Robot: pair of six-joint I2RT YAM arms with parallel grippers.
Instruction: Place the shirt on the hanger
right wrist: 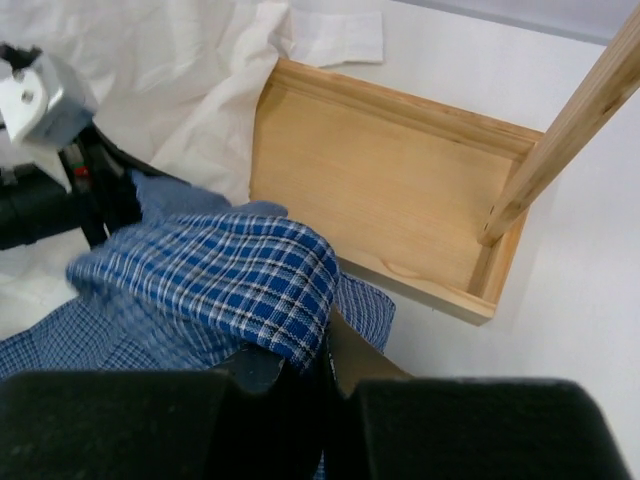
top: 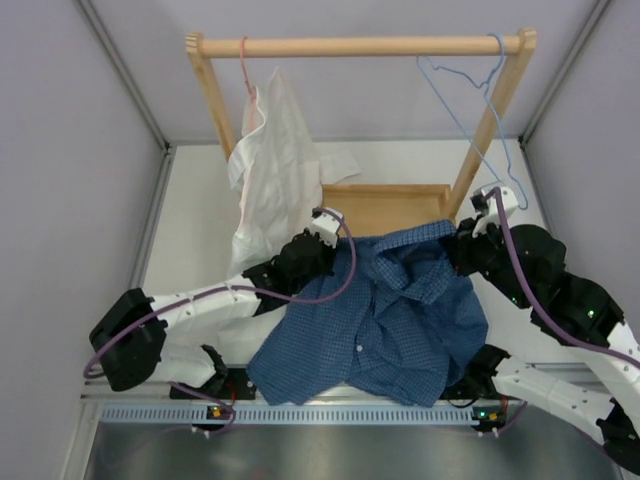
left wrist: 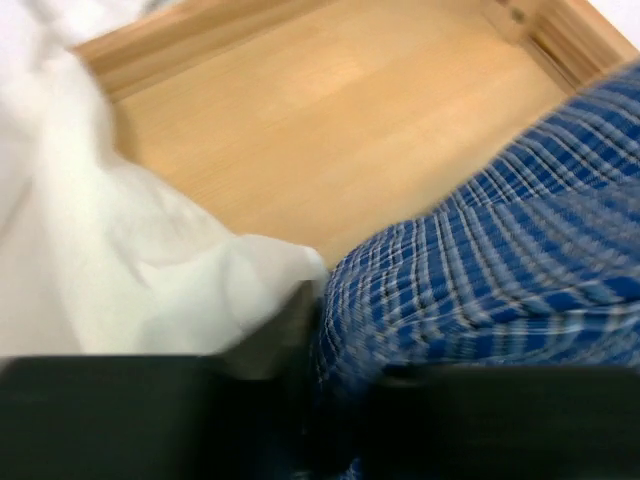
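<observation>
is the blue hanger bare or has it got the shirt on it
Bare: hanger hangs empty on the rod, shirt lies below.

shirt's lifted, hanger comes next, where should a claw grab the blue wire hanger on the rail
Probably its neck just below the hook, from the near side: the hanger hangs in open space under the rod there, while its lower wires cross the right post. The right claw, shut on the shirt, is nearest.

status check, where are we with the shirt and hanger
left gripper and right gripper both shut on the shirt, draped between them. hanger bare on the rail, shirt not on it. white shirt hangs close beside left gripper.
</observation>
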